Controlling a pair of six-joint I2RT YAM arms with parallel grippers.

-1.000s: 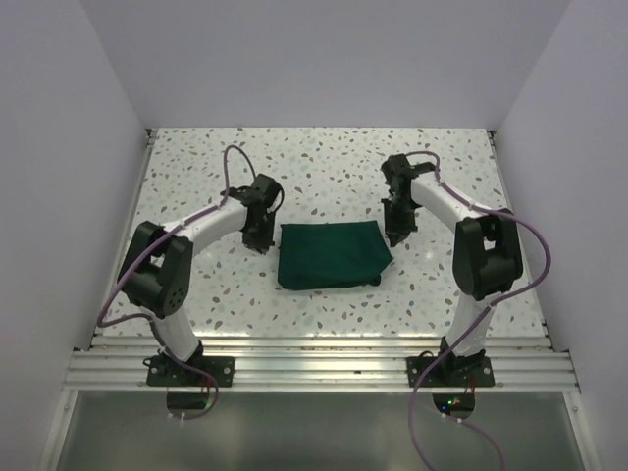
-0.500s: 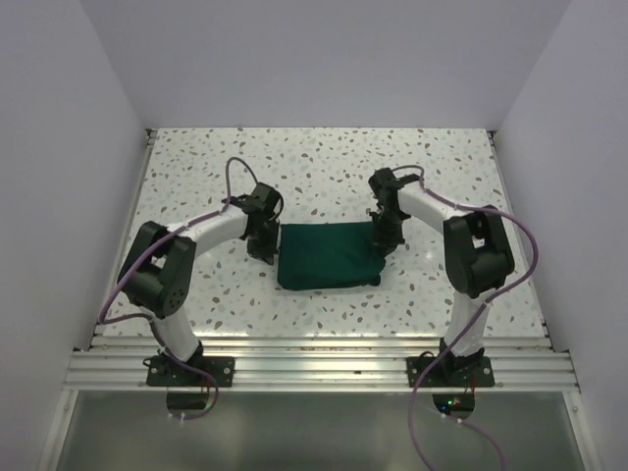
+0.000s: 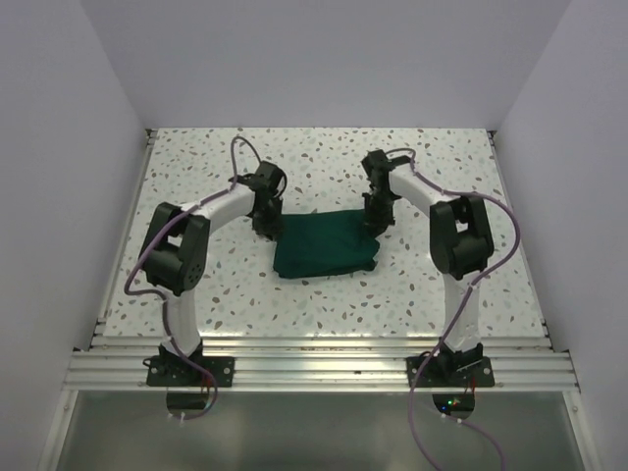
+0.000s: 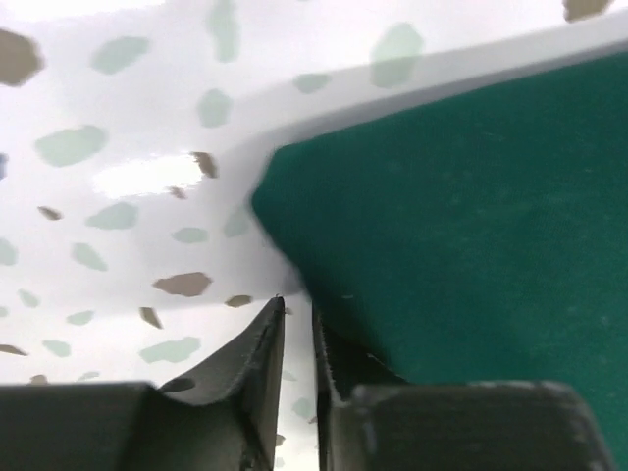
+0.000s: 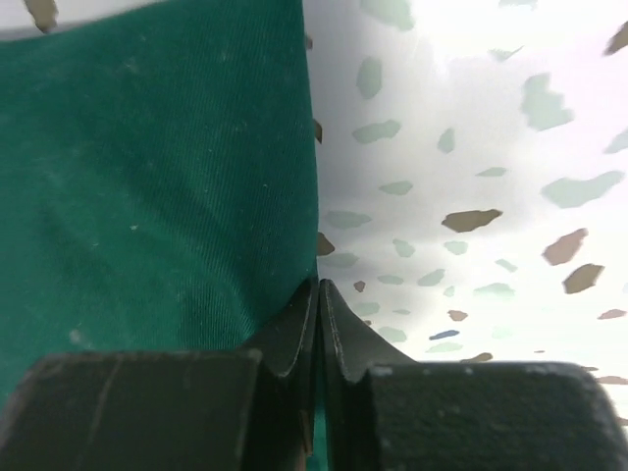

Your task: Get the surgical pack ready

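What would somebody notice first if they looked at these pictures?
The dark green cloth, folded into a bundle in the middle of the speckled table, stands out most. Two white arms curve in toward it, the left tool at its far left corner and the right tool at its far right corner.

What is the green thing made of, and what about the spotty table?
The green cloth looks like woven fabric with a matte finish. Fine thread lines show up close, and it lies in soft folds. The spotty table looks hard, smooth and shiny, because light glares off it. The coloured chips suggest terrazzo stone, but it could be a printed sheet.
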